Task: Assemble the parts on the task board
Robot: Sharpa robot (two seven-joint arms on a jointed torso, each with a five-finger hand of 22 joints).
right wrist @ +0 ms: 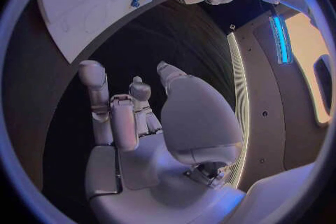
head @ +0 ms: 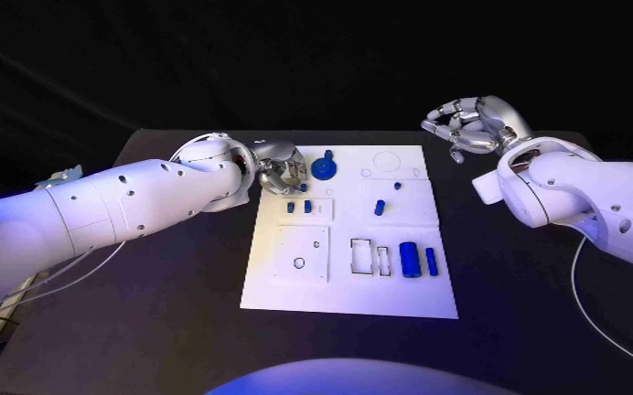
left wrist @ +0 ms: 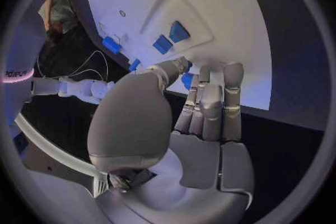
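The white task board [head: 349, 294] lies in the middle of the black table. My left hand [head: 280, 168] is at the board's far left corner. In the left wrist view its thumb and fingers [left wrist: 210, 95] are part open around a small blue part [left wrist: 187, 77] near the board's edge. A blue round part with a peg [head: 325, 169] stands right beside that hand. Two small blue parts [head: 298, 206] sit in a recess nearer me. My right hand [head: 468, 125] is raised off the board's far right corner, fingers apart and holding nothing.
More blue parts lie on the board: two small ones [head: 379, 207] near the middle and two long cylinders [head: 409, 260] at the near right, beside rectangular cut-outs [head: 363, 256]. A plate with holes [head: 304, 253] sits at the near left. Bare black table [head: 172, 276] surrounds the board.
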